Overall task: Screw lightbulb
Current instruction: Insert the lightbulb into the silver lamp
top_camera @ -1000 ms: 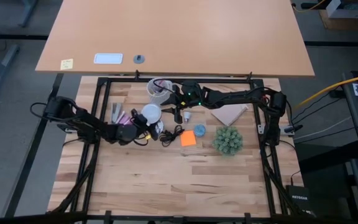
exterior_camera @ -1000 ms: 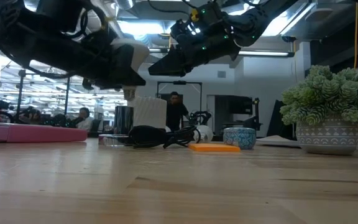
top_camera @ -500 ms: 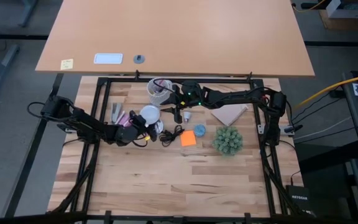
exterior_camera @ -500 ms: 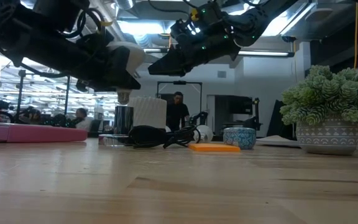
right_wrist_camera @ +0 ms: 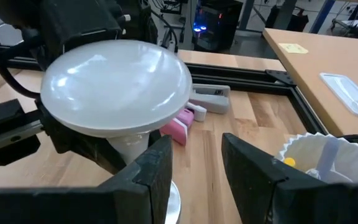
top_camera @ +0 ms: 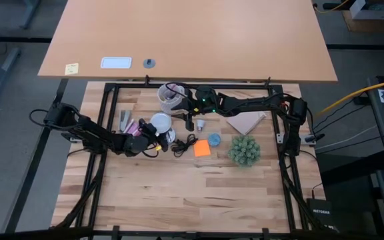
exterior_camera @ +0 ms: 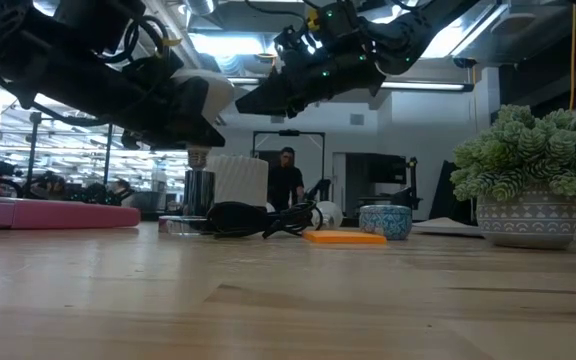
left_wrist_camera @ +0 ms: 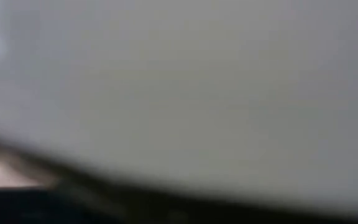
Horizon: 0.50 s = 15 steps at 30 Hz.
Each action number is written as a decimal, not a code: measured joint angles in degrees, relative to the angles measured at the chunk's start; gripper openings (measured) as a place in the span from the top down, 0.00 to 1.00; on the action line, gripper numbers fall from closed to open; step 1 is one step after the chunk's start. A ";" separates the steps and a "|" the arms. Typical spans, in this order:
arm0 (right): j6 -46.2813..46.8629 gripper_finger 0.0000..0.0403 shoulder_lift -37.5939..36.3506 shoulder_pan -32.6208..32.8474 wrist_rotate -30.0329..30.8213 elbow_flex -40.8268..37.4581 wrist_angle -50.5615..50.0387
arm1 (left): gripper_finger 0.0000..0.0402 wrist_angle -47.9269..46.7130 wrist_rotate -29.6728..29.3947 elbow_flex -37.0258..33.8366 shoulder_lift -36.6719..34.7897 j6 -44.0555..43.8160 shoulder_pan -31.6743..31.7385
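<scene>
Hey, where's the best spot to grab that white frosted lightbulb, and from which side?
Take the white frosted lightbulb by its tapering neck under the dome, level from the side, as the left pincer does. The dome is wide and smooth; the base points down over the shiny silver socket and must stay free.

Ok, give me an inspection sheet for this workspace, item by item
Surface: wooden table, front half bare.
Job's things: lightbulb held base-down directly above the silver socket.
Clutter: potted plant, orange sticky note, blue bowl, pen cup, pink items.
Grippers: left gripper shut on the lightbulb; right gripper open, hovering beside the lightbulb.
Cables: black cord coiled by the silver socket.
Surroundings: a person standing far behind.
</scene>
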 joint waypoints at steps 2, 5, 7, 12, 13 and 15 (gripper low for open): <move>0.00 0.65 0.00 0.00 0.00 0.00 0.00 | 0.66 -0.54 0.00 0.00 0.04 -0.04 0.02; 0.00 0.65 0.00 0.00 0.00 0.00 0.00 | 0.65 -1.24 -0.01 0.00 0.43 -1.48 0.31; 0.00 0.65 0.00 0.00 0.00 0.00 0.00 | 0.64 -0.97 -0.01 0.00 1.43 -1.81 0.33; 0.00 0.65 0.00 0.02 0.00 0.00 0.04 | 0.64 2.41 -0.02 0.00 5.08 -2.92 0.63; -0.02 0.65 0.00 0.02 -0.02 0.00 0.04 | 0.65 2.90 -0.01 0.00 5.61 -2.80 0.63; -0.02 0.65 0.00 0.02 -0.02 0.00 0.04 | 0.66 4.18 -0.20 0.01 6.90 -2.70 0.63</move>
